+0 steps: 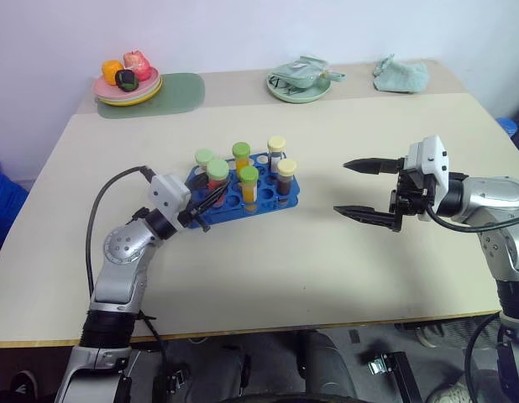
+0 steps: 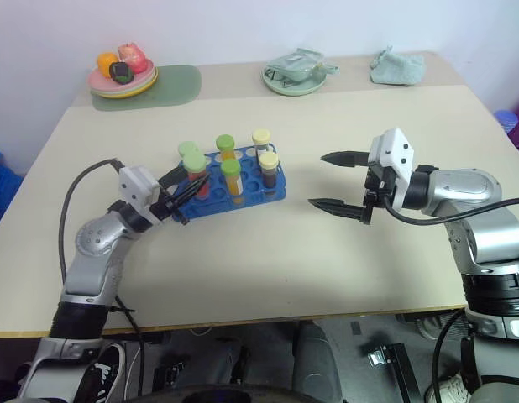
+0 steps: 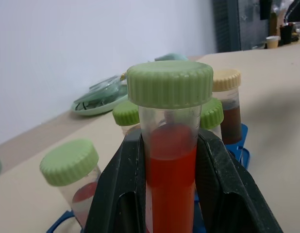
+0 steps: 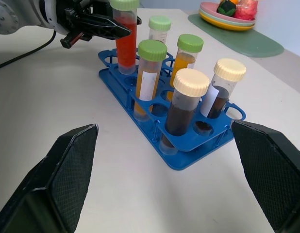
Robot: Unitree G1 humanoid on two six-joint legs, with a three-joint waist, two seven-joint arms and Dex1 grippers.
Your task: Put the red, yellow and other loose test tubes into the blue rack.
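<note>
The blue rack [image 1: 291, 198] stands mid-table with several capped tubes upright in it: orange ones with green caps [image 1: 249, 180] and dark brown ones with cream caps [image 1: 286, 172]. My left gripper [image 1: 207, 203] is shut on a green-capped red tube [image 3: 170, 160] at the rack's near-left corner. That tube is upright, and its lower end sits in a corner hole [image 4: 124, 48]. A second red tube [image 3: 75, 187] stands just beside it. My right gripper [image 1: 340, 188] hovers open to the right of the rack, pointing at it, with nothing between its fingers [image 4: 58, 184].
On a green mat at the back left sits a plate of toy food [image 1: 127, 84]. A pale green plate with a crumpled item [image 1: 300, 84] and a green cloth [image 1: 401, 74] lie along the back edge. Bare tabletop [image 1: 268, 269] stretches in front of the rack.
</note>
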